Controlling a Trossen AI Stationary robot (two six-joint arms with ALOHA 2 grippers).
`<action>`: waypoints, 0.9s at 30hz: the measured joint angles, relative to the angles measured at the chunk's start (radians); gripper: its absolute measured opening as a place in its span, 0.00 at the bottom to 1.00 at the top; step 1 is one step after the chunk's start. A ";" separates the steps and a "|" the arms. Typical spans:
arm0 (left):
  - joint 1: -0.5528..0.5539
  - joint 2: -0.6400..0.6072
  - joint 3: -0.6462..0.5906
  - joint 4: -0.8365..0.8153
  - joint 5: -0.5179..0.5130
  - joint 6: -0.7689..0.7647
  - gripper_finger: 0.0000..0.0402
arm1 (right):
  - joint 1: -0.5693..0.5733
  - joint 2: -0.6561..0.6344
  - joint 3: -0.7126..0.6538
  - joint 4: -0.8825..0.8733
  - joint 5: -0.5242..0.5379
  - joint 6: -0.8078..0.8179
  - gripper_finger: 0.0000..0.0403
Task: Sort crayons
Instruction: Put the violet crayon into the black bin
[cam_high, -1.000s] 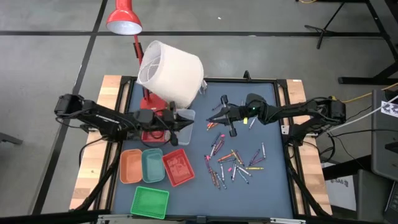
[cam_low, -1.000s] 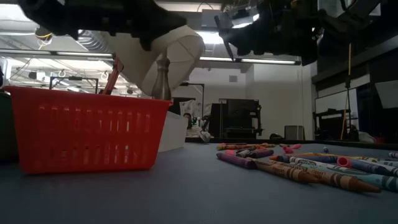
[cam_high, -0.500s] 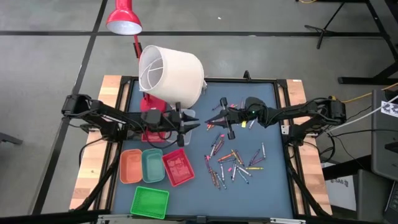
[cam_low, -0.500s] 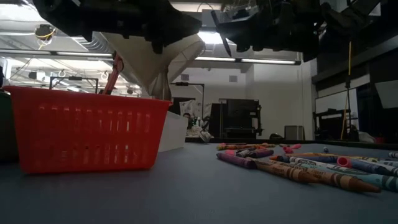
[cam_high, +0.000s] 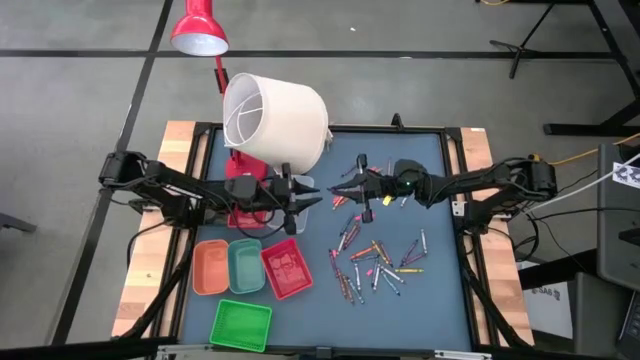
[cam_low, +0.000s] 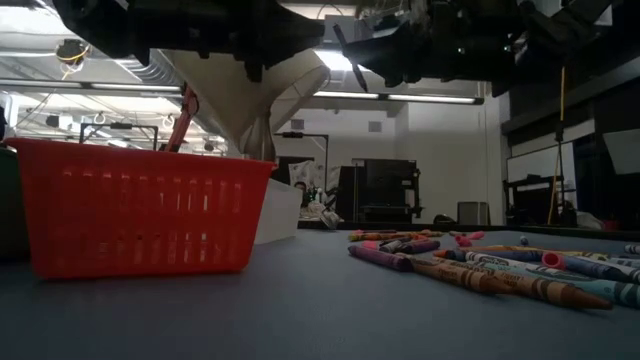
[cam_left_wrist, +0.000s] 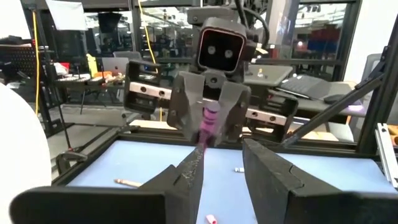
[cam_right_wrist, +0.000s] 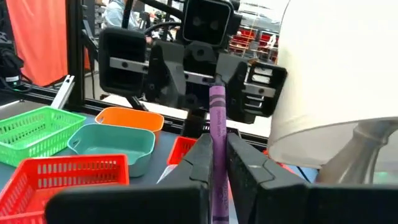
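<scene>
Both grippers hang level above the table's middle, facing each other. My right gripper (cam_high: 340, 194) (cam_right_wrist: 216, 146) is shut on a purple crayon (cam_right_wrist: 216, 118) (cam_left_wrist: 209, 123). My left gripper (cam_high: 314, 200) (cam_left_wrist: 224, 155) stands open just short of it, with the crayon's free end pointing at the gap between its fingers; touching or apart, I cannot tell. Several loose crayons (cam_high: 375, 255) (cam_low: 480, 268) lie flat in a pile on the blue mat to the right of centre. My right gripper pinches the purple crayon between its two fingers, around the crayon's back part (cam_right_wrist: 216, 163). It comes level from the table's right. The crayon lies along the fingers and sticks out past their tips toward the left gripper. It is lifted clear of the table.
An orange tray (cam_high: 210, 268), a teal tray (cam_high: 246, 265), a red basket (cam_high: 285, 268) (cam_low: 140, 210) and a green basket (cam_high: 241, 323) sit at the near left. A white-shaded lamp (cam_high: 275, 115) tilts over the far left, beside a red lamp (cam_high: 200, 30).
My left gripper has moved toward the table's right, closer to the right gripper, and has opened its fingers. My right gripper has turned a little, still shut on the purple crayon.
</scene>
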 joint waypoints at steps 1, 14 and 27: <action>0.000 0.000 0.000 0.000 0.000 0.000 0.24 | 0.009 0.000 0.000 0.000 0.010 -0.001 0.08; 0.000 0.000 0.000 0.000 0.000 0.000 0.24 | 0.101 0.000 0.000 0.000 0.220 -0.001 0.08; 0.000 0.000 0.000 0.003 0.000 0.000 0.24 | 0.113 0.100 0.118 -0.091 0.217 0.048 0.08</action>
